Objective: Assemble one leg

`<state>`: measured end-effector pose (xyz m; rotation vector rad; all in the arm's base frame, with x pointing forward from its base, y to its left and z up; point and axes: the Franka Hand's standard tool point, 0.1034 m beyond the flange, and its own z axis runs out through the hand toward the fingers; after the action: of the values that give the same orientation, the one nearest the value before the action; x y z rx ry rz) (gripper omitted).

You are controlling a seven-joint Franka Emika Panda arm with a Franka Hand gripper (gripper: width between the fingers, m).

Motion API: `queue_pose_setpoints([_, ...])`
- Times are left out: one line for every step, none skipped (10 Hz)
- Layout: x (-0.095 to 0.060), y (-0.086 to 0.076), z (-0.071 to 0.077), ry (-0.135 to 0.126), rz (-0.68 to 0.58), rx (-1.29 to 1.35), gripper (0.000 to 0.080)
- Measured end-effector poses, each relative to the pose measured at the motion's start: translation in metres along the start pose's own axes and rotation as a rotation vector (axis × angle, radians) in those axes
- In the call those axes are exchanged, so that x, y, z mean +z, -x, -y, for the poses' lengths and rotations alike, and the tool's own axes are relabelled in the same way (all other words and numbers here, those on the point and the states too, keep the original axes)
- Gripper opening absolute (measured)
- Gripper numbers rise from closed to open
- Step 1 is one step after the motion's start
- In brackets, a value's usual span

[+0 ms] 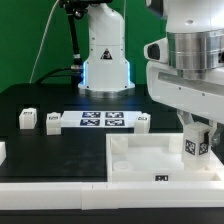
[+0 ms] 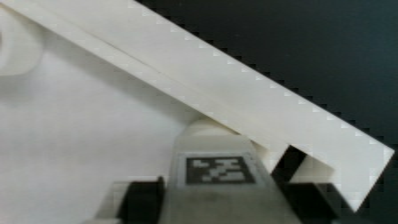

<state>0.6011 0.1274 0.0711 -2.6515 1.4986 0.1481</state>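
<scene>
My gripper (image 1: 196,132) is shut on a leg (image 1: 197,146), a small white block with a black-and-white tag facing the camera. It holds the leg upright over the near corner of the large white square piece (image 1: 150,146), on the exterior view's right. I cannot tell whether the leg touches the piece. In the wrist view the leg (image 2: 219,168) sits between the dark fingers (image 2: 146,198) of my gripper (image 2: 222,202), above the piece's flat inner face (image 2: 89,130) and next to its raised rim (image 2: 214,70).
The marker board (image 1: 100,121) lies behind the square piece. Loose legs stand near it: two on the left (image 1: 27,119) (image 1: 52,122) and one at its right end (image 1: 143,122). Another white part (image 1: 2,151) shows at the left edge. The robot base (image 1: 105,60) stands at the back.
</scene>
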Motion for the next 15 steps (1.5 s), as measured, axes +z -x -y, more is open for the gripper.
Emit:
queue_pose_setpoints([0.0000,-0.0001,0.0000,0.000,0.000,-0.058,0.0390])
queue_pose_setpoints([-0.0003,-0.0004,0.0001,0.000,0.000,-0.096,0.0563])
queue_pose_setpoints([-0.0014,-0.0022,-0.0002,0.006,0.000,-0.203,0.0563])
queue_pose_setpoints([-0.0028,-0.0053,0.0009,0.006,-0.002,-0.394,0.0634])
queue_pose_setpoints([-0.0032,-0.0068,0.0019,0.010,0.001,-0.537,0.0645])
queue_pose_setpoints([-0.0037,-0.0075,0.0037,0.020,-0.002,-0.673,0.0645])
queue_pose_setpoints([-0.0047,-0.0081,0.0048,0.034,-0.015,-0.819,0.0648])
queue_pose_setpoints([-0.0043,-0.0064,0.0052,0.048,-0.023,-0.909,0.0648])
queue_pose_setpoints([-0.0043,-0.0067,0.0052,0.061,-0.029,-1.055,0.0648])
queue_pose_setpoints([-0.0044,-0.0076,0.0051,0.067,-0.030,-1.170,0.0648])
queue_pose_setpoints([-0.0044,-0.0083,0.0048,0.068,-0.029,-1.196,0.0648])
queue_pose_setpoints([-0.0044,-0.0082,0.0048,0.067,-0.029,-1.199,0.0602])
queue_pose_setpoints([-0.0044,-0.0082,0.0048,0.067,-0.029,-1.199,0.0602])
queue_pose_setpoints([-0.0044,-0.0082,0.0048,0.067,-0.029,-1.199,0.0411])
queue_pose_setpoints([-0.0045,-0.0085,0.0048,0.067,-0.029,-1.192,0.0411])
